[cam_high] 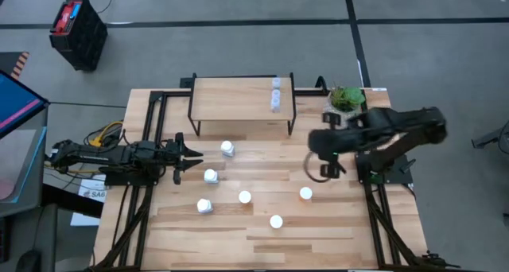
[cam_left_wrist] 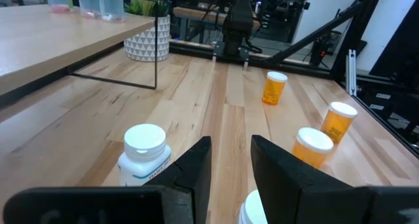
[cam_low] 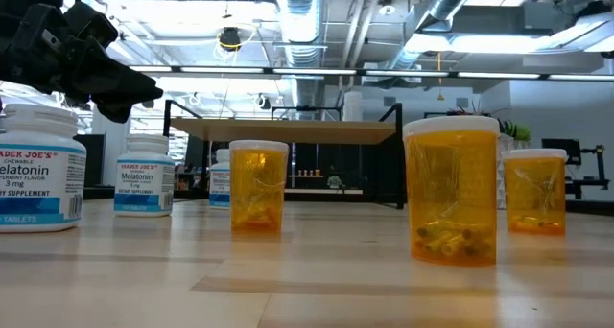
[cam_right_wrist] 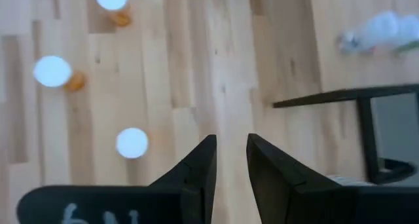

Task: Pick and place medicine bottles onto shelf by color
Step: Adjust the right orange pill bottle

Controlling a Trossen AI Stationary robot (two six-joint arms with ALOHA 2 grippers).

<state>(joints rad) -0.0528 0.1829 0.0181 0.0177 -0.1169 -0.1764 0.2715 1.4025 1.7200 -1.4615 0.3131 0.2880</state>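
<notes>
Left pincer (cam_high: 193, 154) low, slightly parted, empty; right pincer (cam_high: 318, 170) raised, pointing down, slightly parted.

The table (cam_high: 262, 232) is pale wooden planking with visible grain and a smooth, faintly sheened finish. The shelf (cam_high: 238, 97) has a light wooden top, matt, on thin black metal legs. The orange bottles (cam_low: 451, 189) are translucent glossy plastic with white caps; the white bottles (cam_low: 36, 170) look opaque plastic with printed paper labels. The clear bottles (cam_left_wrist: 100, 2) on the shelf are see-through plastic. Both grippers' fingers (cam_left_wrist: 278, 171) are dark, matt and smooth.
</notes>
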